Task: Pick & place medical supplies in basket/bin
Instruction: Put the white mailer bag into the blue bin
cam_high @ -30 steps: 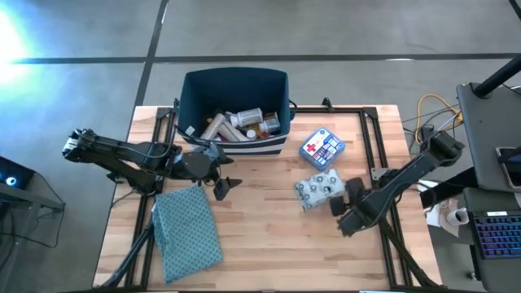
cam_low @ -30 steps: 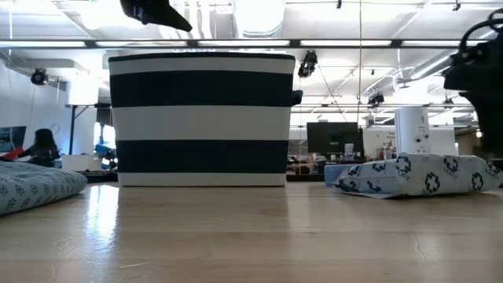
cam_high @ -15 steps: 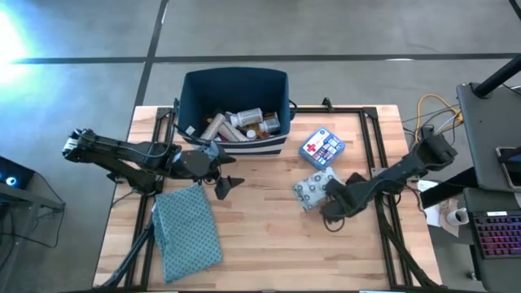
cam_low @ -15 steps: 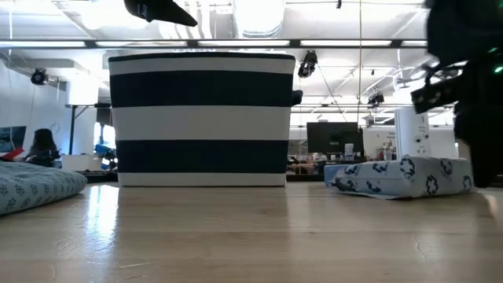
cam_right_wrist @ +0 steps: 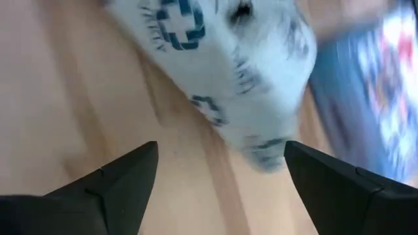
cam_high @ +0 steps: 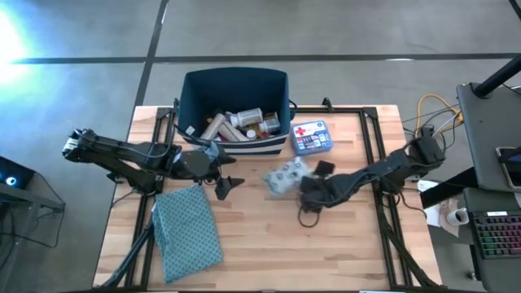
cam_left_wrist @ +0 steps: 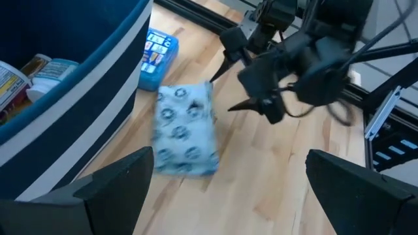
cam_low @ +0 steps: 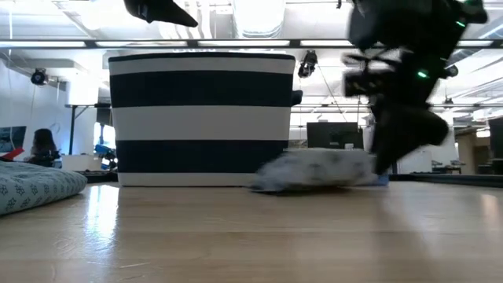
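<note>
Right wrist view shows you the right gripper [cam_right_wrist: 219, 179] with its two dark fingers [cam_right_wrist: 121, 179] spread apart and nothing between them; the grey pouch patterned with blue crosses [cam_right_wrist: 228, 72] lies just ahead of the tips on the light wooden table [cam_right_wrist: 72, 98], apart from them as far as you can see. In the high view that right gripper [cam_high: 316, 185] sits near the table's middle, with the pouch [cam_high: 283, 176] just beside it on the side toward the bin.

Your step in hand, by my reading, is the pouch: it is being worked toward the dark navy soft-sided bin with white stripes [cam_high: 191, 102] but is not gripped. The next move calls for you to bring the spread fingers around the pouch, close on it, lift clear of the bin's wall and release inside. The pouch looks soft, so take it across its narrow side.

The left gripper [cam_high: 226, 172] waits near the bin's front corner, jaws wide and empty, beside the flat teal dotted cloth [cam_high: 189, 229].

Count: one pouch and one blue-and-white box with a red cross [cam_high: 311, 137] are outside the bin, the box close to the bin's right front corner. Inside the bin lie several white bottles and other supplies [cam_high: 244, 122], heaped too closely for you to number. One bin, one cloth.
</note>
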You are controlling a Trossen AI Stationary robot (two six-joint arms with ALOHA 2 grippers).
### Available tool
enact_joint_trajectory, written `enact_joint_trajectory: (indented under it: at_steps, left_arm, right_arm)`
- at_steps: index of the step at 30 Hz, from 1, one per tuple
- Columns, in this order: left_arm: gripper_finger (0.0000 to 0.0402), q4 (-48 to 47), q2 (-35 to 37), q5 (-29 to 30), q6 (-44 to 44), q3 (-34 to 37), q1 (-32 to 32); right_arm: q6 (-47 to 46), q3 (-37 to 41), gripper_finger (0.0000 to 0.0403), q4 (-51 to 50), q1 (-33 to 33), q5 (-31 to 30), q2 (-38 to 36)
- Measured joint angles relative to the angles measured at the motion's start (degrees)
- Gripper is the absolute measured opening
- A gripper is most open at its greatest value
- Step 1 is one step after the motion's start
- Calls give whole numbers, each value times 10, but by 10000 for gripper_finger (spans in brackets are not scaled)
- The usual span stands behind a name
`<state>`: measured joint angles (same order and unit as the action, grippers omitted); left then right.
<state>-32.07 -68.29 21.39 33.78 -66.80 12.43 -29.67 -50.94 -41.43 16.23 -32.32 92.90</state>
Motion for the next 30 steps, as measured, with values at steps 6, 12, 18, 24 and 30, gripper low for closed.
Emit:
enact_joint_trajectory:
  at_steps: [6, 12, 18, 24, 30]
  left_arm:
    - [377, -1, 0, 0, 4, 19, 0]
    - [377, 0, 0, 0, 19, 50, -1]
    - [377, 16, 0, -3, 51, 98, -12]
    - [377, 28, 0, -6, 75, 124, -13]
    - [377, 31, 0, -5, 76, 140, -12]
  right_arm:
    - [103, -69, 325, 41, 0, -9, 35]
    - [9, -97, 325, -24, 0, 0, 49]
    - [-70, -73, 325, 13, 0, 21, 41]
    - [140, -78, 325, 101, -3, 21, 55]
    - [201, -75, 325, 130, -32, 9, 69]
